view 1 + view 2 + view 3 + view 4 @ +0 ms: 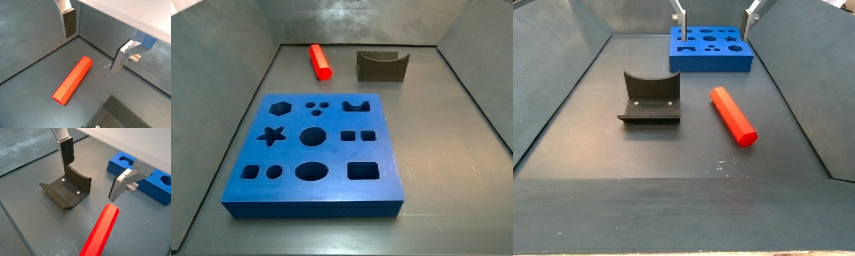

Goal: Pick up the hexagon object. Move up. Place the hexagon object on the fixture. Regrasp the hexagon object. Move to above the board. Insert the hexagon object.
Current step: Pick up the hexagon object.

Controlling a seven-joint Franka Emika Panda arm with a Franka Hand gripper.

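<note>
Bright red and slim, the hexagon object (734, 114) lay flat on the grey floor beside the fixture (649, 98), untouched. The gripper (90, 175) hung above, spread wide and empty, near the object and fixture.

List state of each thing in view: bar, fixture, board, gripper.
Bar: lying flat on the floor beside the fixture, not touching it, not held.
Fixture: upright on the floor, notch empty.
Board: flat on the floor, every hole empty.
Gripper: above the floor near the bar and fixture, jaws open, nothing between them.
</note>
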